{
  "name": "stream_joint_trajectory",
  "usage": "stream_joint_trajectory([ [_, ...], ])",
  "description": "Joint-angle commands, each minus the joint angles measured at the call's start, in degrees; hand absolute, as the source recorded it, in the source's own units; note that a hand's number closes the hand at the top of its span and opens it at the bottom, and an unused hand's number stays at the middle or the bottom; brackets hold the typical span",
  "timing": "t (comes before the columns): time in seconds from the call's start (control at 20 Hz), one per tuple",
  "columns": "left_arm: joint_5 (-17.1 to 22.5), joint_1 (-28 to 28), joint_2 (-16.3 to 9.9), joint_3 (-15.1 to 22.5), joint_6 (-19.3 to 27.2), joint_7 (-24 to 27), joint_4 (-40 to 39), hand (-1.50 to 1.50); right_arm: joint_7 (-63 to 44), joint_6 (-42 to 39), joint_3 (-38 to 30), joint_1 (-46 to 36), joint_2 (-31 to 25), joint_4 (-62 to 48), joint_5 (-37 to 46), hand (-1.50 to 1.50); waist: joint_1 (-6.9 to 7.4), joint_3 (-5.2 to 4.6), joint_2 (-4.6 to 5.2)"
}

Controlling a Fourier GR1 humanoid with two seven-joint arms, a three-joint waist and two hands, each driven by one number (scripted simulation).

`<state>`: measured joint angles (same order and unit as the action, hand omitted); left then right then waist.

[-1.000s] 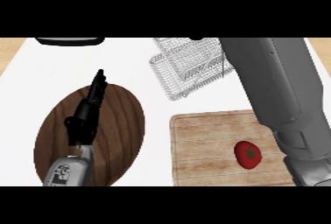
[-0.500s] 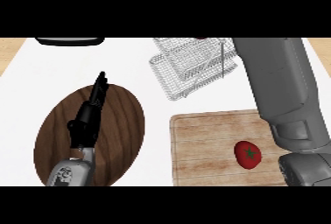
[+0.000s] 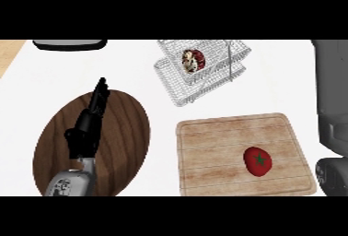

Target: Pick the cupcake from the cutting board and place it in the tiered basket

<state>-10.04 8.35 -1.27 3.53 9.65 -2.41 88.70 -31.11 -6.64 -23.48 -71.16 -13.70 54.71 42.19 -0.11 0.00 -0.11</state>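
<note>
Withdrawn rightward, the right arm [image 3: 333,115] bares the light, soft cupcake [image 3: 192,60] in the far tiered basket [image 3: 204,78]; its hand is unseen, left hand [image 3: 92,117] relaxed.

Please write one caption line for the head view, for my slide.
Cupcake sits in the wire tiered basket; a tomato remains on the cutting board; left robot hand rests open.

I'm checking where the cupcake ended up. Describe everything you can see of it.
The cupcake looks small and round, dark reddish-brown with pale patches. It lies inside the upper tier of the wire tiered basket, seen through the mesh, near the counter's far edge. No hand touches it. Whether it stands upright cannot be told.
</note>
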Motion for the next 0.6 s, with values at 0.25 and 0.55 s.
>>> stream_joint_trajectory([
  [0.25, -0.67, -1.32, 1.19, 0.95, 1.43, 1.04, -0.04, 0.00, 4.56, -7.21, -12.85, 13.72, -11.48, 7.26, -12.91, -1.50, -1.26, 0.07, -0.20],
  [0.55, 1.31, -0.55, -1.52, -1.60, -1.54, 1.16, -0.76, 0.00, 11.68, -18.74, -20.10, 27.52, -17.75, 12.33, -23.06, -1.50, -1.21, 0.04, -0.13],
])
